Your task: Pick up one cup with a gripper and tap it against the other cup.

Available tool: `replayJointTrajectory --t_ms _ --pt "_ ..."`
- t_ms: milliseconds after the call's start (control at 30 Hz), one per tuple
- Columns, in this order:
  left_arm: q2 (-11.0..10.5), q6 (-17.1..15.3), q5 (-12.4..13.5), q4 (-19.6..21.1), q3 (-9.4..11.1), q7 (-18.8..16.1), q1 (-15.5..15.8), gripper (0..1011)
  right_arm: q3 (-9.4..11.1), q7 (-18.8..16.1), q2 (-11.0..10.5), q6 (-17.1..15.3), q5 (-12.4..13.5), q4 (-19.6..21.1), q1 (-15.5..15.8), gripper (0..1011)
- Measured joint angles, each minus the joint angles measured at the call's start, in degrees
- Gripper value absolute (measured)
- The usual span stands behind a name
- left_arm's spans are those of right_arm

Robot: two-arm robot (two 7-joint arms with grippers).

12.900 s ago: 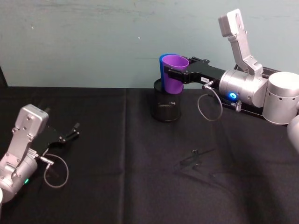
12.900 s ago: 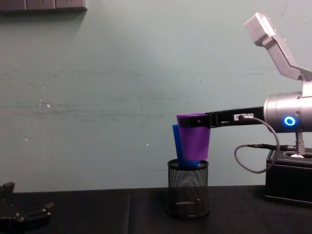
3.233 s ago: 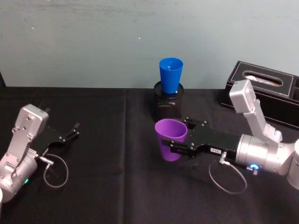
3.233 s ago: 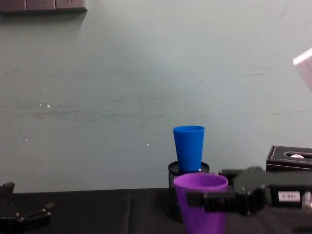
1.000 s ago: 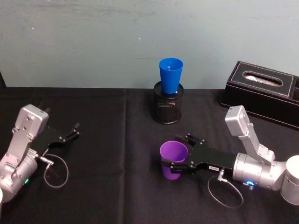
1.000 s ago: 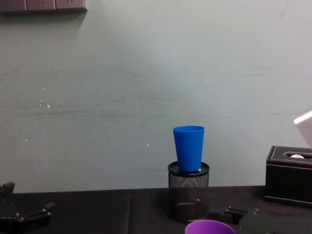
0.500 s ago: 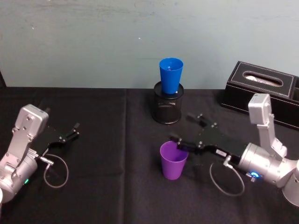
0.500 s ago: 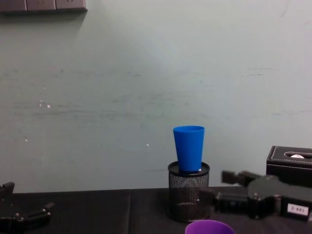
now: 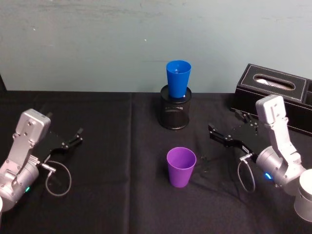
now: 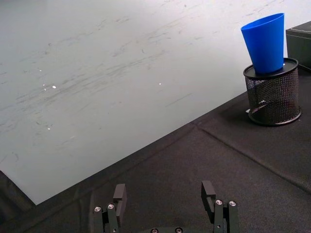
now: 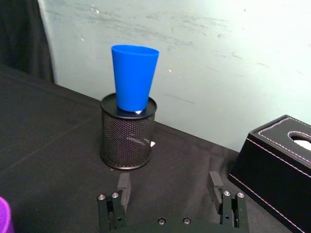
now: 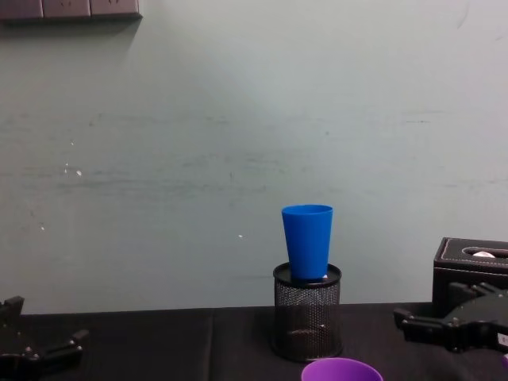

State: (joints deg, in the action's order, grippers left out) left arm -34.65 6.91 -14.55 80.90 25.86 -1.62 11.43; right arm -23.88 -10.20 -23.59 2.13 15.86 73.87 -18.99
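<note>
Jaws of right gripper (image 9: 228,127) spread, withdrawn from purple cup (image 9: 181,167)

Four cameras, one black-clothed table.
Head looks down from above; chest looks level at the wall; both wrists sit low, facing the blue cup (image 9: 178,78) on its mesh pen holder (image 9: 175,112), common to all.

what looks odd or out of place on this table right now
The blue cup sits on top of the black mesh pen holder, slightly tilted, not on the table. The purple cup stands upright on the cloth, with the open right gripper apart from it.
</note>
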Motion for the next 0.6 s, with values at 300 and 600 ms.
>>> replayJointTrajectory --t_ms 300,600 --pt "0.0 0.0 0.0 0.0 0.0 0.0 0.0 1011 0.0 -1.2 0.8 -0.4 -1.0 -1.0 -0.6 1004" --pt "0.0 0.0 0.0 0.0 0.0 0.0 0.0 1011 0.0 -0.9 0.8 -0.5 -1.1 -0.9 -0.6 1004"
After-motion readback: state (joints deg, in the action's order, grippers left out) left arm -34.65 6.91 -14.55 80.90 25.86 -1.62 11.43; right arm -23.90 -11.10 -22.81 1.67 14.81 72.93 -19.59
